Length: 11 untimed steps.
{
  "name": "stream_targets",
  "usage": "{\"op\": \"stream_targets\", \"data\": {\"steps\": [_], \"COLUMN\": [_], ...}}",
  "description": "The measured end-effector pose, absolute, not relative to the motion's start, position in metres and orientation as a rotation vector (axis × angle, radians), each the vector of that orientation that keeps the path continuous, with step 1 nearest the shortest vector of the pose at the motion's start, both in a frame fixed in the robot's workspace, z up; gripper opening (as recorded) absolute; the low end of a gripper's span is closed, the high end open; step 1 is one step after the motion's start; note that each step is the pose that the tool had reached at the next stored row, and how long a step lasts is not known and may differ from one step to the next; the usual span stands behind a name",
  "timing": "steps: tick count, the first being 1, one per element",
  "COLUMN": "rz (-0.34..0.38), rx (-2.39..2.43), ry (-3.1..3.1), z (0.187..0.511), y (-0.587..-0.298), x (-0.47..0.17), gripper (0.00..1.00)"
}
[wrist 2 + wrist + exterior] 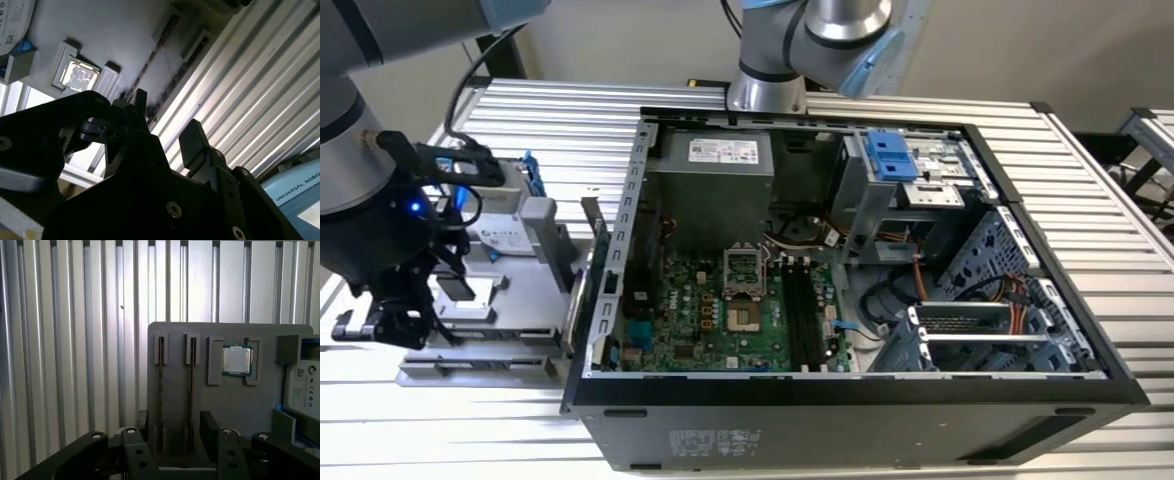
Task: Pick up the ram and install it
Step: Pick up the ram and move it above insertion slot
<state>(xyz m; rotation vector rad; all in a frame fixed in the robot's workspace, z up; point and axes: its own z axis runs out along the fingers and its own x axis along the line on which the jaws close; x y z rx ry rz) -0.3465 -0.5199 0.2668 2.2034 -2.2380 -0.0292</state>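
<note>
Ribbed alu bench [1094, 150] w/ open PC case [854, 430] on it. At exterior view's left, just beside case: grey tray [235, 405]. Over tray, hand [175, 422] wide open, nothing held; in first wrist view both sticks seen between its fingers [209, 430]. Ram [160, 385] standing on edge in one tray slot, untouched; 2nd stick [190, 385] alongside in next slot. CPU [237, 360] seated in tray pocket near 2nd stick.
</note>
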Motion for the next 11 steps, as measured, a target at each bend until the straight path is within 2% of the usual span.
{"op": "stream_targets", "data": {"steps": [11], "rz": [-0.029], "rx": [2.203], "ry": [-2.238], "z": [0.255], "y": [-0.522], "x": [-0.346], "gripper": [1.00]}}
